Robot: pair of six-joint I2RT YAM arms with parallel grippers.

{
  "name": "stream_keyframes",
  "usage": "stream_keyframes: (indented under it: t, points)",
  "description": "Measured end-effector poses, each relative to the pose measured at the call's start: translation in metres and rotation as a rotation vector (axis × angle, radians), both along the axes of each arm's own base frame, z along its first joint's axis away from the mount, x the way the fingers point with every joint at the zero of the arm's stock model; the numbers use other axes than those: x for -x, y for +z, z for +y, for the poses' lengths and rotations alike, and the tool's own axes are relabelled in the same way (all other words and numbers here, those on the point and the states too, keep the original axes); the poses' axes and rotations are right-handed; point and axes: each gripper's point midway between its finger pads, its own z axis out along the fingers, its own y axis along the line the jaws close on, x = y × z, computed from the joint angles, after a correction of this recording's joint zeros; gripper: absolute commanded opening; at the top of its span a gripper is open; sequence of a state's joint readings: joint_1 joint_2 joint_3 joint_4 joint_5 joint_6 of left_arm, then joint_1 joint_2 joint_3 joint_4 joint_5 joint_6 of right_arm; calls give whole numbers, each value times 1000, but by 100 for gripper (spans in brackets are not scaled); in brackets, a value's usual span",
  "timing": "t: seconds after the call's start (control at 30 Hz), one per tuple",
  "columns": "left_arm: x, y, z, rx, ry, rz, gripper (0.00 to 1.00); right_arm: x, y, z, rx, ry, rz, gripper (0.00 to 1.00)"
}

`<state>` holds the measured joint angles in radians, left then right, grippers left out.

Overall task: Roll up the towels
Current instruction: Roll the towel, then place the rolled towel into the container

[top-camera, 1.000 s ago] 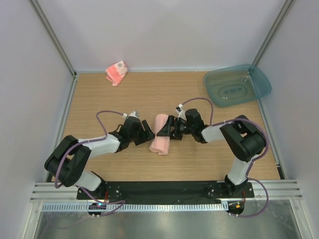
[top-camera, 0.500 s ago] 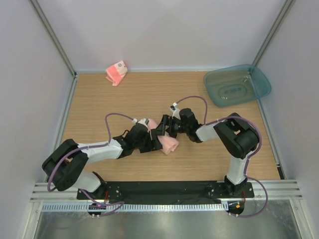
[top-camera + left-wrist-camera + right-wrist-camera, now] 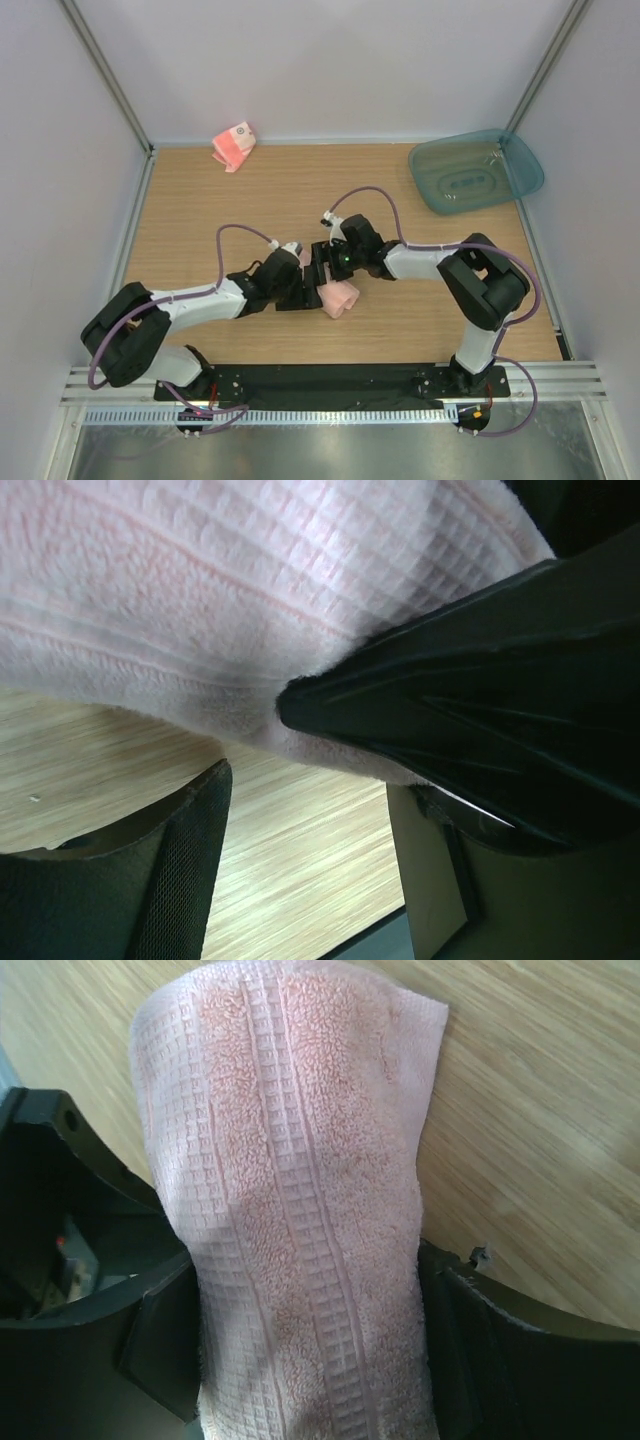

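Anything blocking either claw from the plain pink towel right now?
Nothing visible. The right claw straddles the plain towel, and one finger of that claw presses into it.

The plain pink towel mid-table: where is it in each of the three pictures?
Top external: the plain towel lies bunched just below the picture's centre.
Left wrist: the towel fills the upper half.
Right wrist: the towel runs down the middle, top to bottom.
Shared landmark: the wooden table top, beside the towel in every view.
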<state>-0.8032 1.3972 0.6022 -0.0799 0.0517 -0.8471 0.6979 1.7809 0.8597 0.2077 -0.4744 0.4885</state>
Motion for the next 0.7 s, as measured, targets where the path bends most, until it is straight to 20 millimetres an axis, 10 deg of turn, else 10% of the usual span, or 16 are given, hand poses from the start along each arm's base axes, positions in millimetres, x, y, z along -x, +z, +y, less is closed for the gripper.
stream_keyframes:
  t: [0.17,0.43,0.7]
  points:
    - [-1,-1,3,-16,-3,-11,68,4,-3,5,126,67,-41,32]
    - [1,14,22,-62,18,-33,99,11,-4,15,94,111,-17,13]
    - [-27,148,33,91,92,-301,100,2,6,4,-31,73,164,1]
